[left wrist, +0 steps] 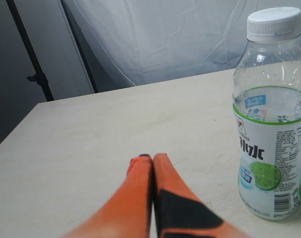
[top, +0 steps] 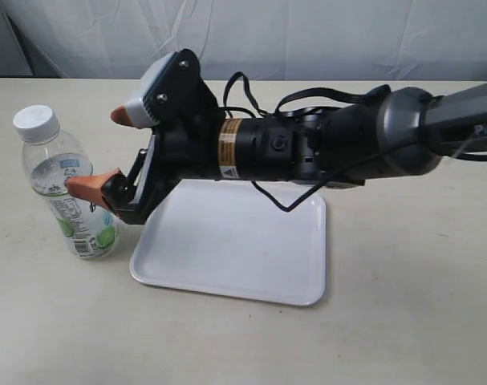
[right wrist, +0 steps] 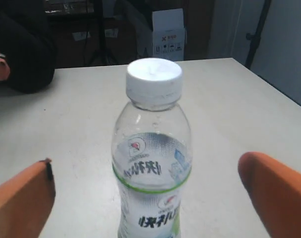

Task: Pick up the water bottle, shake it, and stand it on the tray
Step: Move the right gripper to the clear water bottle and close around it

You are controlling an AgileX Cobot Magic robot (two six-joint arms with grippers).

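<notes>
The water bottle [top: 66, 192] stands upright on the table, left of the tray [top: 235, 249]. It is clear, with a white cap and a white, green and blue label. My right gripper [top: 101, 151] has reached across and is open, its orange fingers still short of the bottle. In the right wrist view the bottle [right wrist: 152, 148] appears between the spread fingers of the right gripper [right wrist: 150, 198], with gaps on both sides. My left gripper [left wrist: 152, 158] is shut on nothing, well above the table beside the bottle [left wrist: 271, 129].
The right arm's black body [top: 307, 148] stretches over the tray's far edge. White cloth [top: 307, 32] hangs behind the table. In the right wrist view a dark shape [right wrist: 21, 49] sits at the table's far side and a cardboard box [right wrist: 168, 32] stands beyond.
</notes>
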